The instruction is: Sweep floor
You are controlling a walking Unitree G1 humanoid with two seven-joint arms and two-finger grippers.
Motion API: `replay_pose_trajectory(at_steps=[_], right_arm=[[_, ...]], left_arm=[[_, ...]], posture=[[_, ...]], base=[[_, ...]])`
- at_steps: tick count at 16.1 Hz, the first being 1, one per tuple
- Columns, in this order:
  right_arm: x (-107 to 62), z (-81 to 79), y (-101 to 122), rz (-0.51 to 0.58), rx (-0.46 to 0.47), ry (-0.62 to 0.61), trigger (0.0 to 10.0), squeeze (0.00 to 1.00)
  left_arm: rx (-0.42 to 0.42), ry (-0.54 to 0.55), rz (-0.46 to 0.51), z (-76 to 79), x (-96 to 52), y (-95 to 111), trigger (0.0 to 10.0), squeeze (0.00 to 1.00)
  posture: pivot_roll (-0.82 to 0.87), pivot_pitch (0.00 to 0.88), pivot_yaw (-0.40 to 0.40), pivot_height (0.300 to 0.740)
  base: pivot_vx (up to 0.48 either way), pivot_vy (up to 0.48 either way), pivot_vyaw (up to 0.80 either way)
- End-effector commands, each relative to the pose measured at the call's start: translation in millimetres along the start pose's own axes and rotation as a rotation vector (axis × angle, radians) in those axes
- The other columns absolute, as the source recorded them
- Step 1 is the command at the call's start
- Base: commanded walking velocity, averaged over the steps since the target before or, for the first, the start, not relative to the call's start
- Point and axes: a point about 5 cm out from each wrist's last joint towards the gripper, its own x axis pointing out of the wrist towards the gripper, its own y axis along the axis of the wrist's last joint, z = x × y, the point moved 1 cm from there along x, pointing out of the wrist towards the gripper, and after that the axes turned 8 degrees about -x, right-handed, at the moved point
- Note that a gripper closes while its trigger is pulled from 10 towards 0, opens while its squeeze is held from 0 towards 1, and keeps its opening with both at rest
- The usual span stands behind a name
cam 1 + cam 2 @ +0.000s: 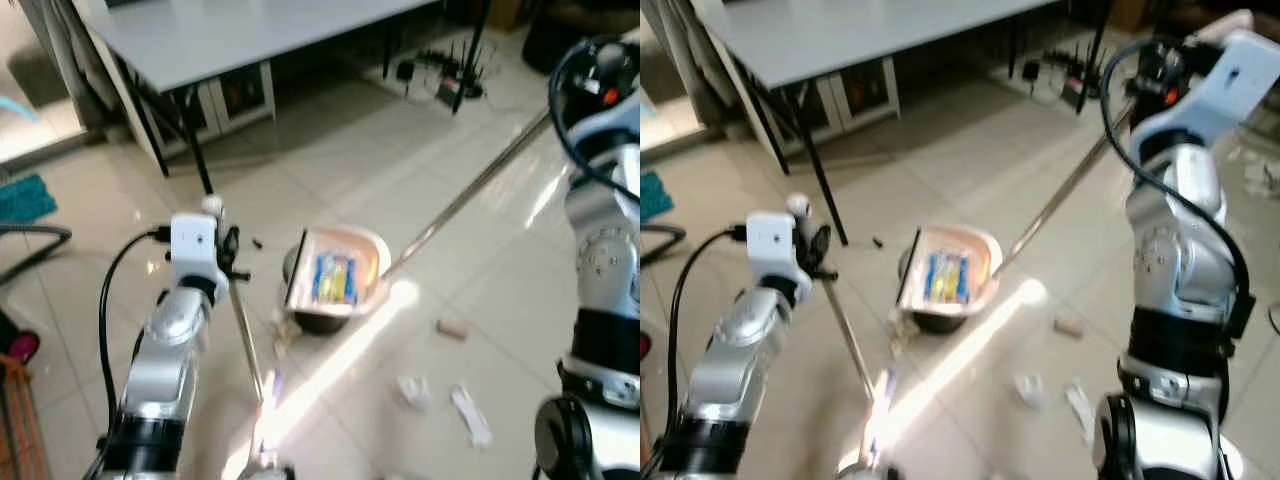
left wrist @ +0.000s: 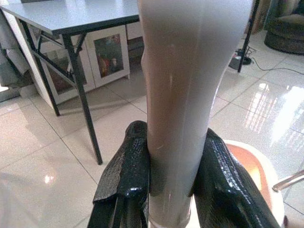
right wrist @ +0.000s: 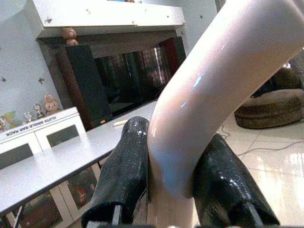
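Note:
My left gripper (image 2: pixel 175 134) is shut on a pale broom handle (image 1: pixel 245 330), which slants from a white knob (image 1: pixel 212 205) down into a sunlit streak on the tiles. My right gripper (image 3: pixel 175 135), raised at the right, is shut on the curved top of the dustpan's long metal handle (image 1: pixel 470 190). The peach dustpan (image 1: pixel 372 252) is held above the floor in the middle, with a blue and yellow packet (image 1: pixel 335 280) inside it. On the tiles to its right lie a cork-like piece (image 1: pixel 452 328) and white scraps (image 1: pixel 410 390) (image 1: pixel 470 412).
A grey table (image 1: pixel 230 35) on black legs (image 1: pixel 195 150) stands behind the dustpan, with white cabinets under it. Cables and a power strip (image 1: pixel 450 75) lie at the back right. A teal mat (image 1: pixel 25 197) and a grey hose (image 1: pixel 30 235) are at the left.

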Motion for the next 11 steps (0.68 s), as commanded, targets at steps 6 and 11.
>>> replay_pose_trajectory(at_steps=[6,11], right_arm=[[-0.8,-1.8,16.0,0.067,0.027,0.017,10.0,0.0],[-1.4,-1.3,15.2,0.066,0.033,0.012,10.0,0.0]], left_arm=[[0.031,0.013,0.021,-6.4,-0.8,7.5,10.0,0.0],[0.032,0.019,0.025,-10.0,1.3,10.5,10.0,0.0]], posture=[[0.01,0.077,0.05,0.74],[0.01,0.08,0.056,0.74]], base=[[0.463,0.0,0.0],[0.464,0.0,0.0]])
